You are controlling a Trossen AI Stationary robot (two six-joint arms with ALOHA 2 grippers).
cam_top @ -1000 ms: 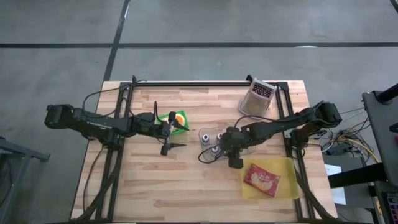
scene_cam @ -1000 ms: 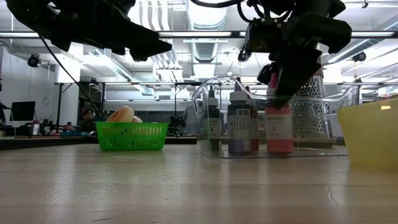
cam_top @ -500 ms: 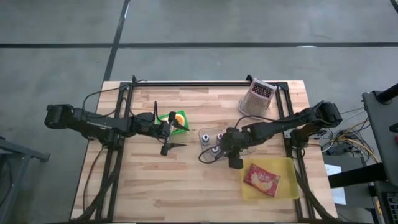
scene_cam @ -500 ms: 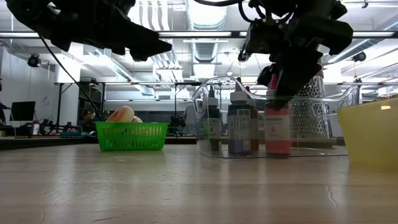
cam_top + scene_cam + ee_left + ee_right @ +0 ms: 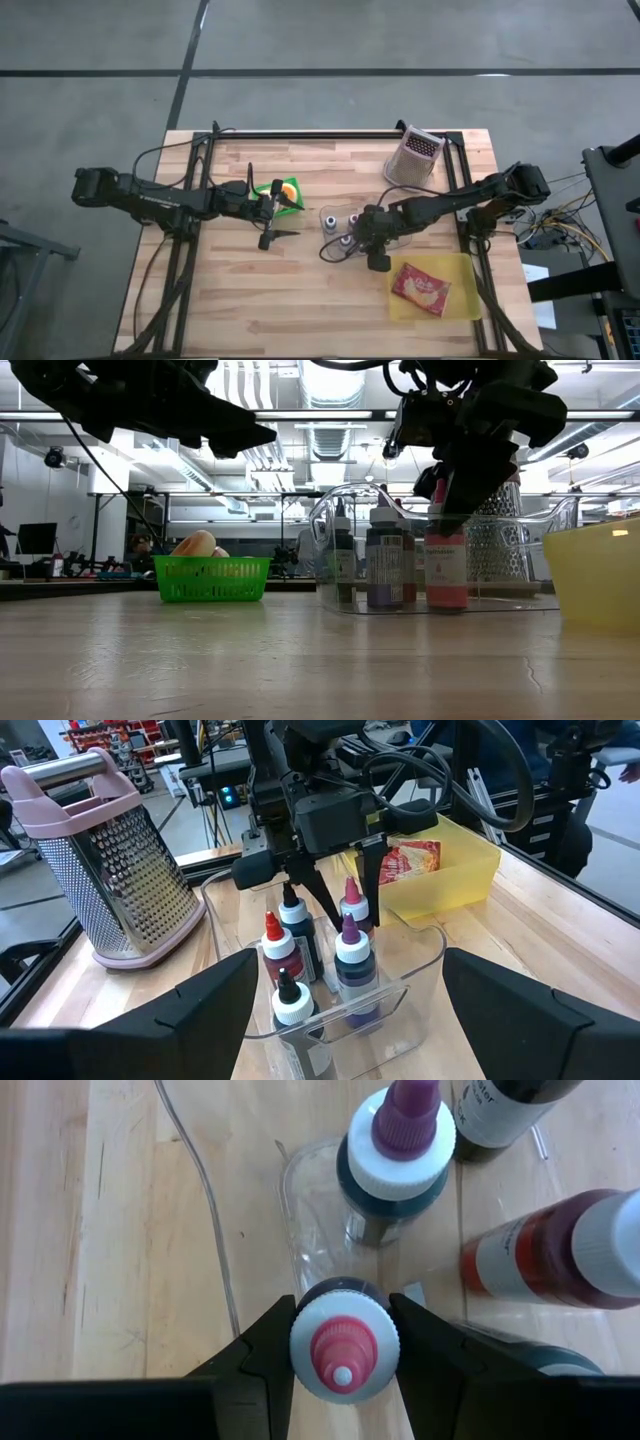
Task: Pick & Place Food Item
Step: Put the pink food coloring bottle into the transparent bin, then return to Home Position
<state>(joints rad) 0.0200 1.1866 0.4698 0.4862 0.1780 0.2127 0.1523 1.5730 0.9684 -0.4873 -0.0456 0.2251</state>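
A clear plastic container (image 5: 340,228) at the table's middle holds several small dropper bottles. My right gripper (image 5: 358,236) is over it, shut on a pink-capped bottle of pink liquid (image 5: 447,565), which also shows in the right wrist view (image 5: 345,1348). My left gripper (image 5: 288,218) is open and empty above the table. It is beside a green basket (image 5: 283,190) that holds an orange food item (image 5: 195,543), and it faces the container (image 5: 330,1020). My right gripper pinches the pink-capped bottle by its round cap (image 5: 303,1342), one finger (image 5: 262,1348) on each side. The fingers come from above, pointing down. The bottle is upright in the clear container, its base level with the other bottles' bases (image 5: 447,603).
A yellow bin (image 5: 462,270) with a red snack packet (image 5: 420,290) stands at the near right. A metal grater with a pink frame (image 5: 413,158) stands at the far right. Bare wood lies along the near edge and near left.
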